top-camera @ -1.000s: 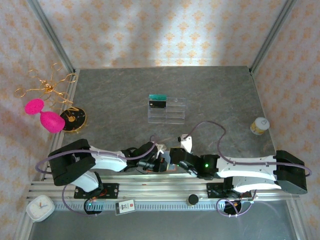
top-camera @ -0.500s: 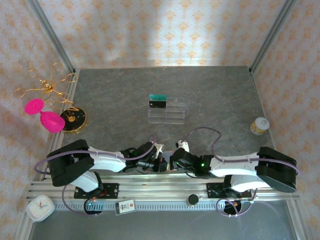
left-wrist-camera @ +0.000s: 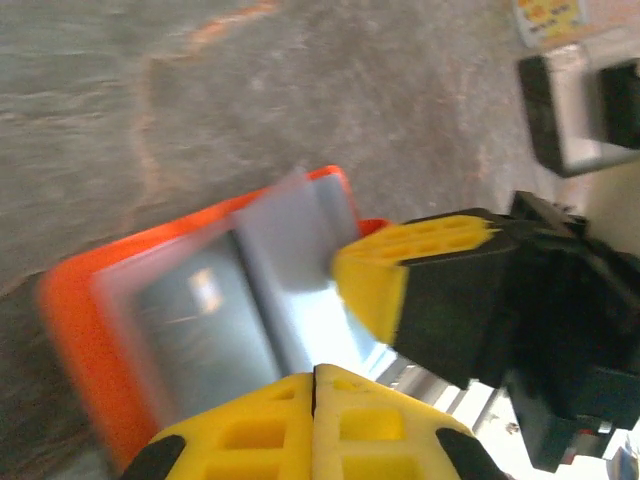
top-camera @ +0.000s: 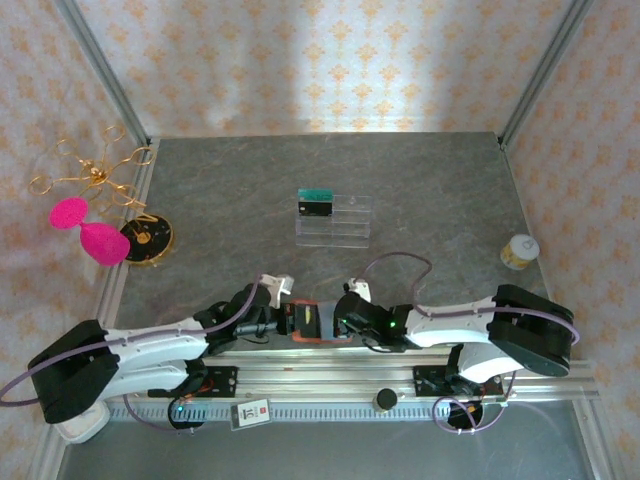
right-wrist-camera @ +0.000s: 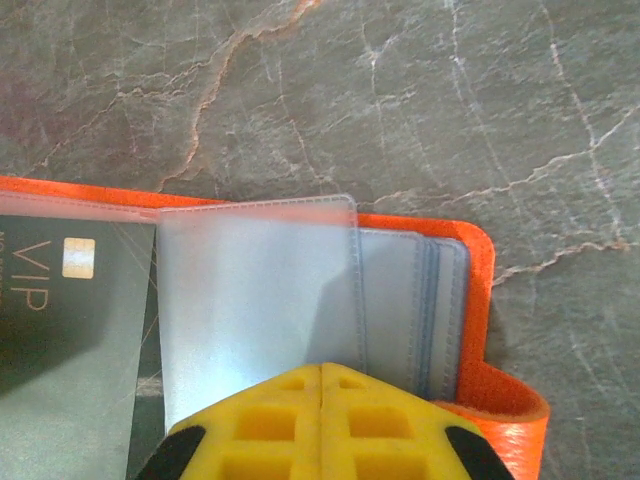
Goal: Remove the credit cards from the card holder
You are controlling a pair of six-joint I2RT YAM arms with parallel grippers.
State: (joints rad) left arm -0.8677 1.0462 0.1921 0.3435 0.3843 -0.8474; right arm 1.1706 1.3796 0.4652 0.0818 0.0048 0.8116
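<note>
Table (top-camera: pixel 430 180) near edge bears card holder (top-camera: pixel 305 322).

The card holder (right-wrist-camera: pixel 500 390) is showing bright orange-red; the counter (right-wrist-camera: pixel 400 100) is showing grey stone with pale veins.

The one thing I can read from here is "VIP", in pale letters on the dark card (right-wrist-camera: pixel 70 330) under a clear sleeve of the orange card holder (right-wrist-camera: pixel 500 300). A gold chip square sits just above the word, and the line of print below it is cut off. The white tag (top-camera: pixel 250 413) on the near rail and the small white clock (top-camera: pixel 80 416) at near left carry marks too small for me to read.
</note>
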